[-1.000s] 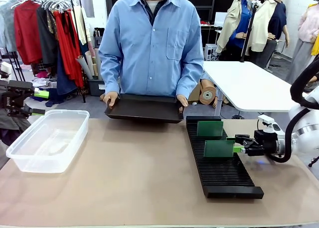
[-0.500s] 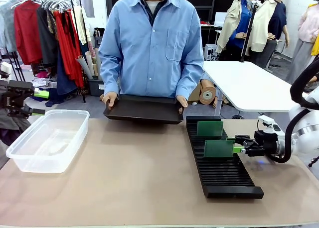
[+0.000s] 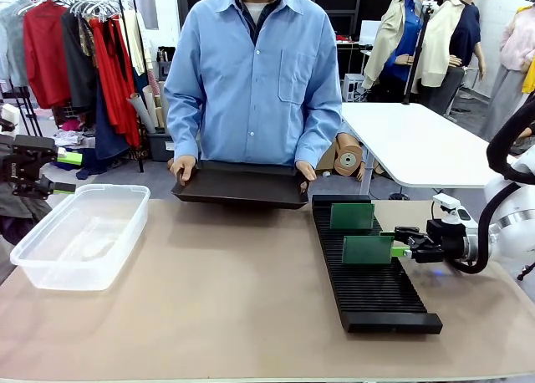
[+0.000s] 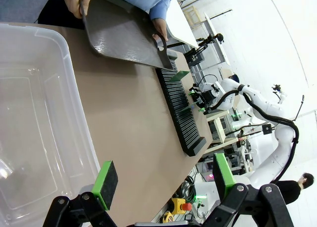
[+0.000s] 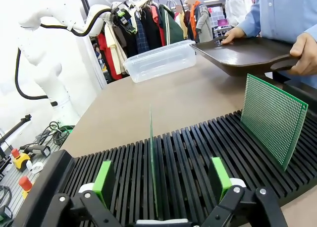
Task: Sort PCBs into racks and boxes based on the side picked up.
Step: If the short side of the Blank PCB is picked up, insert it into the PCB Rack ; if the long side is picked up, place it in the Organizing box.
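Front view: two PCBs, one (image 3: 352, 217) and another (image 3: 367, 250), stand slotted in the rack (image 3: 368, 291), the right hand (image 3: 407, 251) spread beside the nearer, left hand (image 4: 163, 180) spread over the unfilled box (image 3: 84, 232); sorting barely begun.

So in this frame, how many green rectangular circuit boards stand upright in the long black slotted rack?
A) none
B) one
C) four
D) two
D: two green circuit boards stand in the long black slotted rack, one near its far end and one nearer, edge-on between the open right gripper's fingers.
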Robot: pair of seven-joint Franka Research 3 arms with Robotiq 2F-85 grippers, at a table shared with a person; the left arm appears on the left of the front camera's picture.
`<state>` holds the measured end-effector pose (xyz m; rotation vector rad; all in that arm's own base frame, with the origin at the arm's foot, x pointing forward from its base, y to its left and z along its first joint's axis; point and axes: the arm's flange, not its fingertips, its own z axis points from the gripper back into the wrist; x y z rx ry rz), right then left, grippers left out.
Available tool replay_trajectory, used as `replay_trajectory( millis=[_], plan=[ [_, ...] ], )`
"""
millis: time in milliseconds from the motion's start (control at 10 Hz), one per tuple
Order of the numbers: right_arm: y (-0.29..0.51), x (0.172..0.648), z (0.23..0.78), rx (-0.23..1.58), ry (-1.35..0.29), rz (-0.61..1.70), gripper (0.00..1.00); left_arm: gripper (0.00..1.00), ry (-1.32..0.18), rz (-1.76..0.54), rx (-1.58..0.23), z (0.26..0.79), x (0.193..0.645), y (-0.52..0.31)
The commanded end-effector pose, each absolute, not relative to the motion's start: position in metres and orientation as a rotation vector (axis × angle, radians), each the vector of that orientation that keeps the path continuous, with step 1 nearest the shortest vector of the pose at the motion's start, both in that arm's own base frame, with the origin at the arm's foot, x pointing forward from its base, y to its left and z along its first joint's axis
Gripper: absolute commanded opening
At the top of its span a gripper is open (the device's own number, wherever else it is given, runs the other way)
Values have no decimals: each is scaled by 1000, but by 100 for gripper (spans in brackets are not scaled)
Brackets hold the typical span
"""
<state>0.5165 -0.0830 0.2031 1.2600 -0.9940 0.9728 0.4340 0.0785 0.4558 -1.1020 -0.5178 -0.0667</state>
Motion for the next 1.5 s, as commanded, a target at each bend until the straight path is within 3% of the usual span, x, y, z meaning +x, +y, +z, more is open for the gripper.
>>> replay_trajectory(
  millis=[0, 300, 800, 1000, 1400],
  plan=[
    [-83, 518, 205, 1248, -997, 980, 100, 100, -519, -72, -1106, 458, 433, 78],
    [-83, 517, 203, 1260, -994, 973, 100, 100, -519, -72, -1106, 458, 433, 78],
    [-62, 516, 298, 1252, -1018, 972, 100, 100, -519, -72, -1106, 458, 433, 78],
    [-49, 501, 333, 1413, -890, 777, 100, 100, -519, -72, -1106, 458, 433, 78],
    [-42, 460, 370, 1542, -603, 381, 100, 100, -519, -72, -1106, 458, 433, 78]
  ],
)
